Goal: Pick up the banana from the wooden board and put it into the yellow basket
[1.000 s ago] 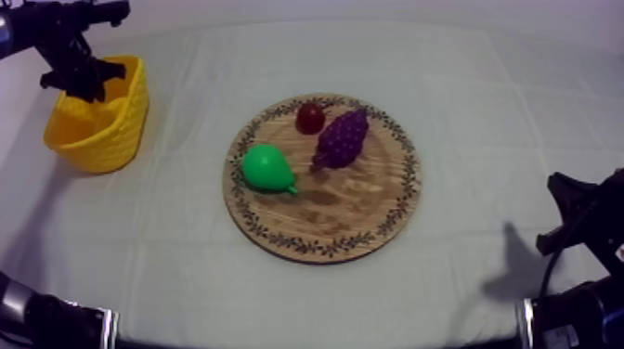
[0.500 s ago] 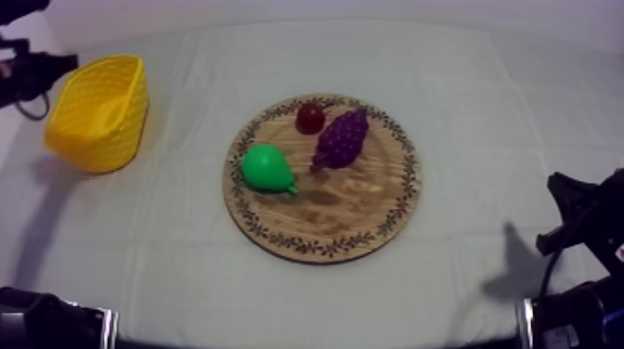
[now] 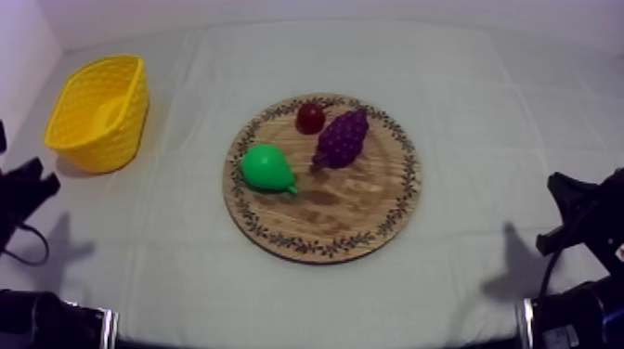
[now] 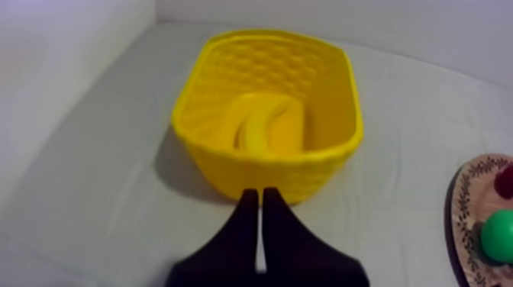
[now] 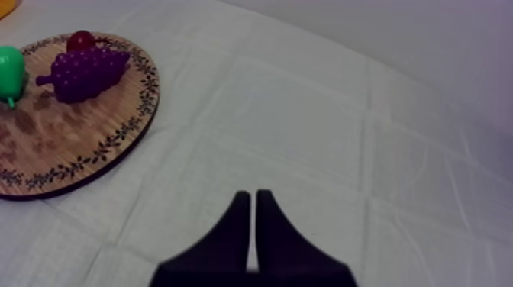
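Plainly, the curved yellow banana (image 4: 258,127) was seen inside the yellow lattice basket (image 3: 93,153) near the left edge of the grey-white cloth (image 3: 492,102), with left gripper (image 4: 259,200) and right gripper (image 5: 253,200) pressed together over open stretches.

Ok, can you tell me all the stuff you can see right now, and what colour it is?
cloth: one, grey-white, spread under everything
basket: one, yellow, far left of the cloth
banana: one, yellow, lying inside the basket
board: one, brown wood with a patterned rim, middle of the cloth
pear: one, green, left part of the board
small red fruit: one, red, far edge of the board
grapes: one bunch, purple, beside the small red fruit
left gripper: one, black, shut on nothing, near the basket
right gripper: one, black, shut on nothing, over cloth right of the board
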`<action>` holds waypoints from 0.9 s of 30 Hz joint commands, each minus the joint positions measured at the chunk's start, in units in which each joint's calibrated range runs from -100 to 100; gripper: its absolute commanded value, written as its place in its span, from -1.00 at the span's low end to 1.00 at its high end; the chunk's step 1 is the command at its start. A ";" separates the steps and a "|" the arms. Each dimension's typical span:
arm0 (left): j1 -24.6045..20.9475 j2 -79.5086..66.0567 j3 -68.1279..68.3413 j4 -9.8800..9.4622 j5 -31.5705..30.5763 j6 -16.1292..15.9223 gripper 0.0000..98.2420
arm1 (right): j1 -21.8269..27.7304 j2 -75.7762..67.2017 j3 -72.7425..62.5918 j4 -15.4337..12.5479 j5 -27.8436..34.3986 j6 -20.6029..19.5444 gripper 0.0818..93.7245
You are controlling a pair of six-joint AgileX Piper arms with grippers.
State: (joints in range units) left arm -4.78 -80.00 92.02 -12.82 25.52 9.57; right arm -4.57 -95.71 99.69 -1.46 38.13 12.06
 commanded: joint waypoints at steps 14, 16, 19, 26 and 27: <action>1.62 -19.76 7.50 10.33 7.78 1.17 -1.00 | -0.03 -0.04 -0.03 -0.03 0.02 0.07 -0.99; 1.63 -19.80 7.52 10.39 7.82 1.90 -1.00 | -0.03 -0.04 -0.03 -0.03 0.02 0.07 -0.99; 1.63 -19.82 7.56 10.43 7.85 1.48 -1.00 | -0.03 -0.04 -0.03 -0.03 0.02 0.08 -0.99; 1.63 -19.83 7.64 10.45 7.86 0.69 -1.00 | -0.03 -0.04 -0.03 -0.03 0.02 0.05 -0.99; 1.63 -19.83 7.64 10.45 7.86 0.69 -1.00 | -0.03 -0.04 -0.03 -0.03 0.02 0.07 -0.99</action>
State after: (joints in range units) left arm -3.14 -99.80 99.63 -2.38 33.40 10.54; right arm -4.57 -95.71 99.69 -1.46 38.13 12.15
